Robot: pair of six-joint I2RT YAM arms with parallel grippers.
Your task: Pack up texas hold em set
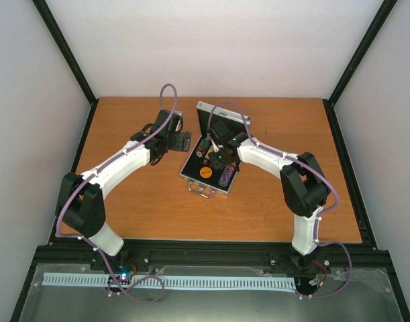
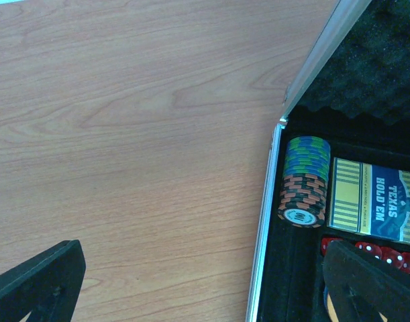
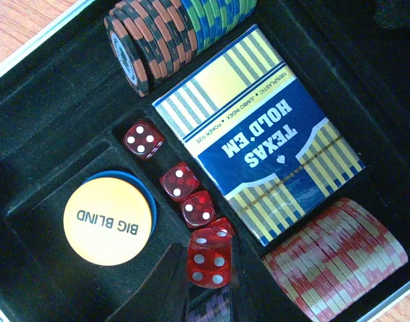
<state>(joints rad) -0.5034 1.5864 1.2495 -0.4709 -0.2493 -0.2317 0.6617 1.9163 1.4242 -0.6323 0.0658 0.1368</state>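
The silver case (image 1: 191,176) lies open mid-table, its lid (image 1: 221,115) standing at the back. In its black lining (image 3: 37,134) are a blue-yellow card deck (image 3: 258,134), striped chips (image 3: 164,37), red-white chips (image 3: 339,258), an orange "BIG BLIND" disc (image 3: 109,219) and a row of red dice (image 3: 178,181). My right gripper (image 3: 210,282) hangs over that row, shut on one red die (image 3: 208,258). My left gripper (image 2: 205,295) is open and empty, held high over the table, just left of the case.
Foam lines the lid (image 2: 372,60). The case's metal handle (image 1: 203,191) points at the arm bases. Purple-striped chips (image 3: 211,310) show under the right fingers. Bare wooden table (image 2: 124,134) stretches left of the case.
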